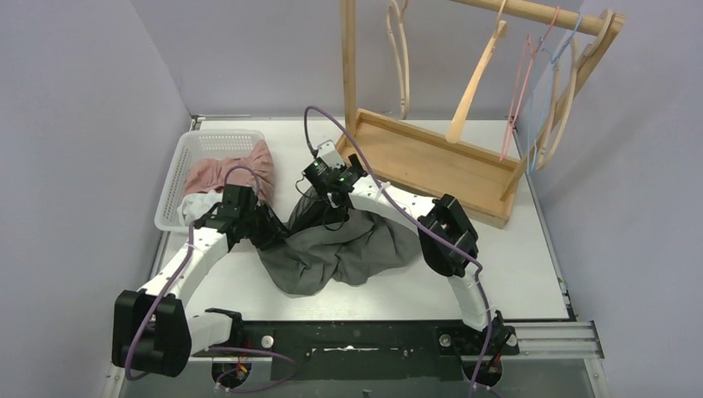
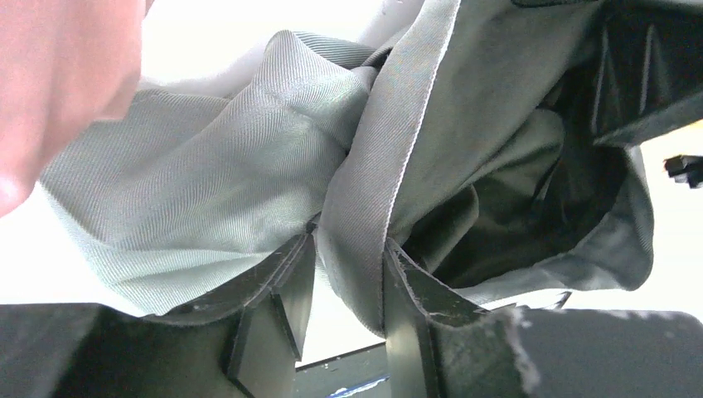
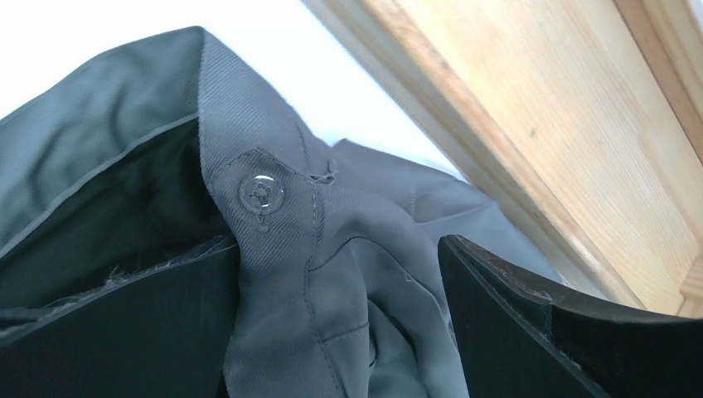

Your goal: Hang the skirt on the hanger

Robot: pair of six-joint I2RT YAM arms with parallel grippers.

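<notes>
The grey skirt (image 1: 348, 249) lies crumpled on the middle of the table, its dark lining showing at the top. My left gripper (image 1: 267, 230) is at its left edge; in the left wrist view the gripper (image 2: 348, 240) is closing on the waistband (image 2: 373, 166). My right gripper (image 1: 330, 197) is at the skirt's raised far edge. In the right wrist view the gripper (image 3: 340, 249) is closing on a thick bunch of the buttoned waistband (image 3: 265, 195), jaws still wide apart. A wooden hanger (image 1: 477, 79) hangs on the rack at the back right.
The wooden rack's base (image 1: 431, 162) stands just behind my right gripper, with pink (image 1: 521, 91) and blue (image 1: 562, 50) hangers and more wooden ones on its rail. A white basket (image 1: 178, 178) with pink and white clothes sits at the left.
</notes>
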